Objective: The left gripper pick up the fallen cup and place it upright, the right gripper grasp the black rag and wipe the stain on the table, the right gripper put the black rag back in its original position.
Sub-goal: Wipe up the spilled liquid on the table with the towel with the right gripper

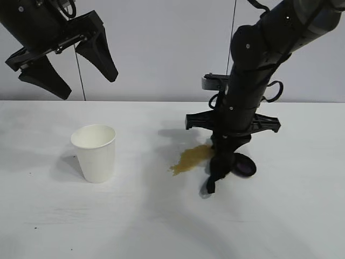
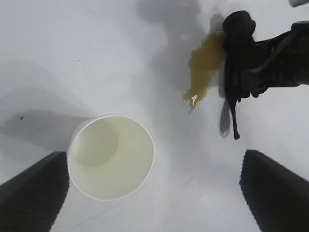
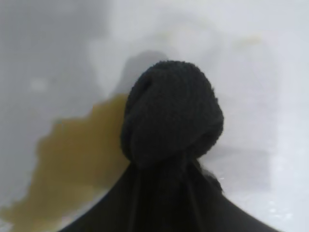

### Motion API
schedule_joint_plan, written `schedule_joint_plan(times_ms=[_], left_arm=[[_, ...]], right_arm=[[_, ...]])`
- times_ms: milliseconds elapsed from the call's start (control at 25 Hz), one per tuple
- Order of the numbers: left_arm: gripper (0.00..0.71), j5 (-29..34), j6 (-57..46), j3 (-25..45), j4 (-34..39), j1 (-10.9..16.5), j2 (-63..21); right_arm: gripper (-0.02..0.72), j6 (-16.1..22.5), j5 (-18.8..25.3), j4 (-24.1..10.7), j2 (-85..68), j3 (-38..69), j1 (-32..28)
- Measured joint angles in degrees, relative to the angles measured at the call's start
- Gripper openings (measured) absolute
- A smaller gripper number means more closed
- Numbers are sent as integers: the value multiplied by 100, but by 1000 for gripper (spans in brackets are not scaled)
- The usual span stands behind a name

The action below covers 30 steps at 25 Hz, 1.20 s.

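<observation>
Cup (image 1: 95, 152) upright on the table (image 1: 48, 226) — left gripper (image 1: 69, 62) spread wide above it; right gripper (image 1: 229, 159) pinching the rag (image 1: 233, 164) at the stain (image 1: 191, 159) edge — wiping, return left

Light: bright, even, from overhead.
Shadows: you see soft grey ones on the table (image 1: 161, 226), beside the cup (image 1: 95, 152).
Glare: none.
Focus: your right wrist view blurs the black rag (image 3: 172, 125) and stain (image 3: 72, 164).
</observation>
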Motion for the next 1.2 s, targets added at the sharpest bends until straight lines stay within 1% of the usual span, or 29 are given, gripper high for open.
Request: schedule_joint_plan(times_ms=[120, 240, 360, 520, 640, 720, 840, 960, 1200], left_arm=[[694, 0, 0, 0, 4, 0, 0], [694, 0, 0, 0, 4, 0, 0], [694, 0, 0, 0, 4, 0, 0], [694, 0, 0, 0, 4, 0, 0], [694, 0, 0, 0, 4, 0, 0], [694, 6, 0, 0, 4, 0, 0], [694, 46, 0, 0, 4, 0, 0], [694, 83, 0, 0, 4, 0, 0], [694, 98, 0, 0, 4, 0, 0]], right_arm=[[122, 0, 48, 3, 0, -4, -139], [122, -94, 102, 87, 0, -17, -42], [122, -223, 113, 357, 0, -17, 336], [122, -264, 103, 702, 2, -17, 935], [122, -276, 91, 753, 32, -17, 1215], [122, -276, 64, 753, 48, -17, 1274], [122, -158, -1, 753, 72, -17, 1224], [122, -8, -99, 631, 77, -21, 1018], [122, 133, -217, 308, 77, -29, 252]])
